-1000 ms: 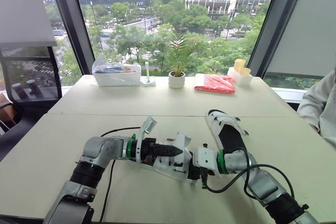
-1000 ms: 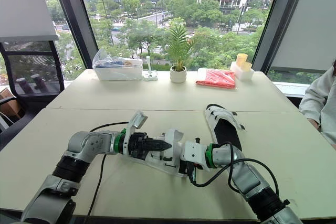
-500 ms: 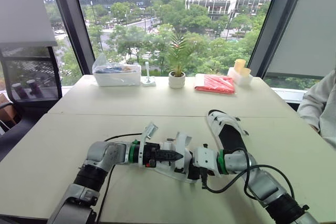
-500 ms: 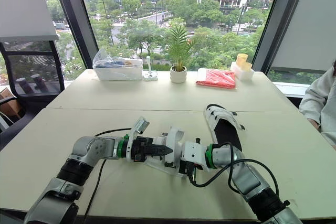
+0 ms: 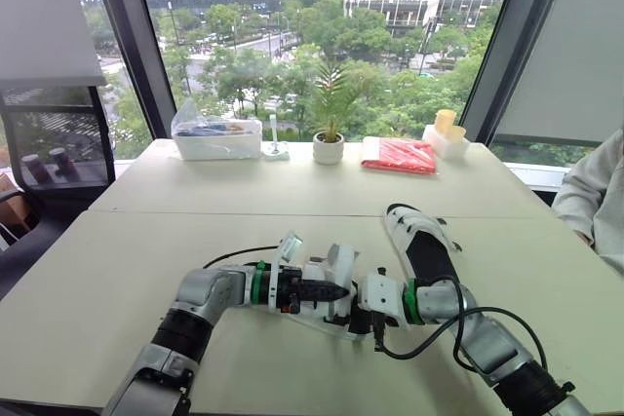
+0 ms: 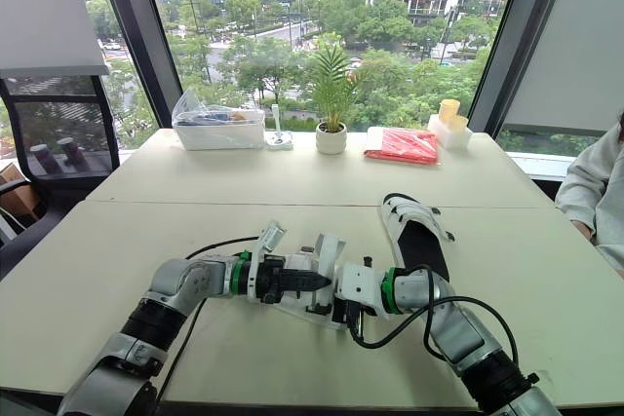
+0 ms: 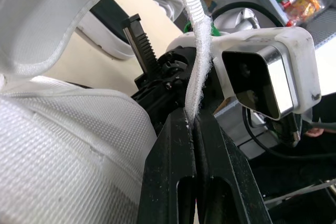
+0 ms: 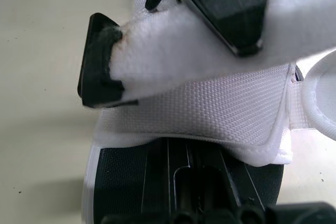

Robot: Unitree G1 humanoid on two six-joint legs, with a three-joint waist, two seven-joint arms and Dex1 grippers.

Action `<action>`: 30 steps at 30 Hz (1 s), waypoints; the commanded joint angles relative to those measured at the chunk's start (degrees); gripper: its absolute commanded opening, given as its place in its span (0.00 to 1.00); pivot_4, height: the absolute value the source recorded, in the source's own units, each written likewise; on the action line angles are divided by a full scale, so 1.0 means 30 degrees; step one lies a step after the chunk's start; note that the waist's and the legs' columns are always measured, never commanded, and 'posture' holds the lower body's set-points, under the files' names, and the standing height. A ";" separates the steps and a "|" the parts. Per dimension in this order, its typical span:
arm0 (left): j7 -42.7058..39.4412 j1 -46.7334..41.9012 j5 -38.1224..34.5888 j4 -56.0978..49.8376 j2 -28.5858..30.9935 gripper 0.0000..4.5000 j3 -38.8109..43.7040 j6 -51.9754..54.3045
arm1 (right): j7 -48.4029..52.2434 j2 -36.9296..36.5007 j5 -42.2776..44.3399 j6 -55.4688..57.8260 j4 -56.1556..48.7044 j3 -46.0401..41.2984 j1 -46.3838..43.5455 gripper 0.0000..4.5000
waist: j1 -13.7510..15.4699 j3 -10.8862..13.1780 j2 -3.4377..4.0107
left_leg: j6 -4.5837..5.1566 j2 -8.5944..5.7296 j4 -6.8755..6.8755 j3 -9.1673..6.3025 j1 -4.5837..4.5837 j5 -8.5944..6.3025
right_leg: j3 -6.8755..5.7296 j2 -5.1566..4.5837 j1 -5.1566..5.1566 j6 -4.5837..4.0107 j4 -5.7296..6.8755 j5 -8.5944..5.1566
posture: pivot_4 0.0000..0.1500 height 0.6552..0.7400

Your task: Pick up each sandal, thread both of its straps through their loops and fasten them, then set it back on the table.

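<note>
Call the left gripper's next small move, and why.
Probably pull the strap slightly away from the sandal to take up slack. The left gripper is shut on the white strap, which curves loosely above its fingertips. The strap looks unfastened; I can't make out its loop.

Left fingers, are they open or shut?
Shut. The left fingers press together on the strap, with no gap between them.

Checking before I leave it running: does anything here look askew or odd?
Nothing spilled or damaged. On the near sandal, a white strap stands loose, pinched in the shut left pincer; the other sandal lies flat beside it.
</note>
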 commanded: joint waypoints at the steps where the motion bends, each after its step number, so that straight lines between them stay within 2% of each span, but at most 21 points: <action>1: -0.0644 -0.0598 0.0237 0.0671 0.0053 0.01 -0.0195 0.0172 | 0.0746 -0.0115 -0.1119 0.1149 0.1085 0.1920 0.1482 0.00 | -0.0003 0.0000 0.0000 | 0.0000 0.0000 0.0000 0.0000 0.0000 0.0000 | 0.0001 0.0000 0.0001 0.0000 0.0000 0.0000 | 1.00 0.97; 18: -0.2779 -0.2328 0.2221 0.4362 0.0296 0.01 -0.0350 -0.2131 | 0.0642 -0.0127 -0.1156 0.1334 0.0779 0.2012 0.1709 0.00 | -0.0003 0.0003 -0.0005 | 0.0004 -0.0001 -0.0007 0.0001 -0.0007 -0.0002 | -0.0002 0.0006 -0.0009 -0.0002 -0.0006 -0.0001 | 1.00 0.97; 26: -0.4605 -0.2152 0.2923 0.3963 0.0616 0.01 -0.1221 -0.2658 | 0.0571 -0.0185 -0.1127 0.1495 0.0572 0.1982 0.1892 0.00 | -0.0017 0.0003 -0.0004 | 0.0005 0.0000 -0.0013 0.0001 -0.0013 -0.0003 | -0.0001 0.0006 -0.0016 -0.0002 -0.0007 -0.0001 | 1.00 0.97; 30: -0.4442 -0.2481 0.2640 0.4143 0.0317 0.01 -0.0627 -0.2108 | 0.0564 -0.0206 -0.1118 0.1553 0.0552 0.1965 0.1893 0.00 | -0.0022 0.0003 -0.0004 | 0.0010 0.0000 -0.0022 0.0001 -0.0013 -0.0006 | -0.0002 0.0006 -0.0020 -0.0006 -0.0012 -0.0003 | 1.00 0.97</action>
